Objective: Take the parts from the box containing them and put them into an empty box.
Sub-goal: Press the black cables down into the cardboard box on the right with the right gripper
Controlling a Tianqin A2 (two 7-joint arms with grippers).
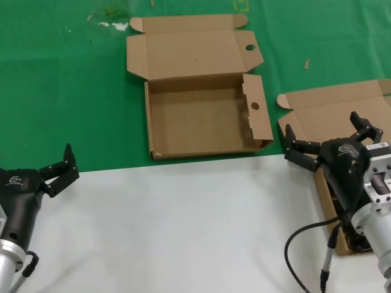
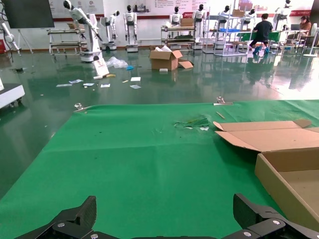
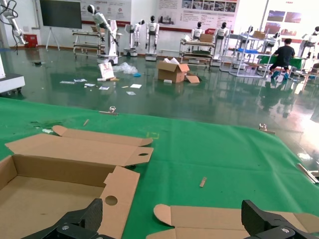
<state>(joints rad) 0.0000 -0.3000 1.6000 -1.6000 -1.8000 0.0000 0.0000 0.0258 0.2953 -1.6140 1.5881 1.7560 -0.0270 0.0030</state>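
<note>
The empty box (image 1: 201, 116) lies open at the middle back of the green mat, a round hole in its lid flap and one in its side flap; it also shows in the wrist views (image 2: 289, 179) (image 3: 60, 189). The box containing the parts (image 1: 324, 113) sits at the right, its plain lid (image 3: 224, 219) folded back. My right arm covers much of its tray, but some dark parts show beside it. My right gripper (image 1: 324, 131) (image 3: 173, 211) hovers open over that box, holding nothing. My left gripper (image 1: 61, 173) (image 2: 167, 209) rests open at the left near the mat's front edge.
A white tabletop (image 1: 183, 226) fills the front, and the green mat (image 1: 61, 91) covers the back. A small cardboard scrap (image 1: 307, 63) lies on the mat right of the empty box. Some pale debris (image 1: 110, 21) sits at the far left back.
</note>
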